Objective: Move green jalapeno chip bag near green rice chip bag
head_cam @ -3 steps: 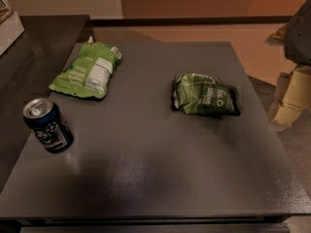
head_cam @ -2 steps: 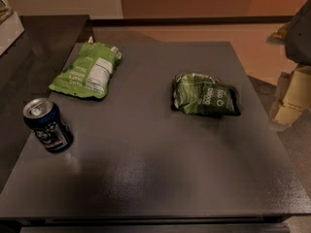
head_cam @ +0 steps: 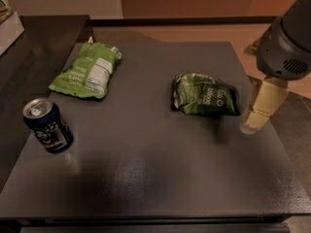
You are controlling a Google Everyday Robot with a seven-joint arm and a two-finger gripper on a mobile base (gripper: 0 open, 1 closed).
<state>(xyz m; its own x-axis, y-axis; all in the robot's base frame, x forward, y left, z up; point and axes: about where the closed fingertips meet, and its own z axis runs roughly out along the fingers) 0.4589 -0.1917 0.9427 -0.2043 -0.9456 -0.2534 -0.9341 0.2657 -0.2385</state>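
The green jalapeno chip bag (head_cam: 205,95) is dark green, wrinkly and lumpy with black edges, and lies right of the middle of the dark table (head_cam: 146,178). The green rice chip bag (head_cam: 87,72) is light green and flat with a white label panel, and lies at the table's back left. The two bags are well apart. My gripper (head_cam: 253,124) hangs from the grey arm (head_cam: 286,42) at the right edge of the table, just right of the jalapeno bag and not touching it. It holds nothing that I can see.
A dark blue soda can (head_cam: 47,125) stands upright at the table's left edge, in front of the rice chip bag. A black counter (head_cam: 34,38) adjoins the table at the back left. Tan floor (head_cam: 194,30) lies beyond the far edge.
My gripper and arm have moved left, in over the table's right edge and closer to the jalapeno bag. The bags and the can have not moved.
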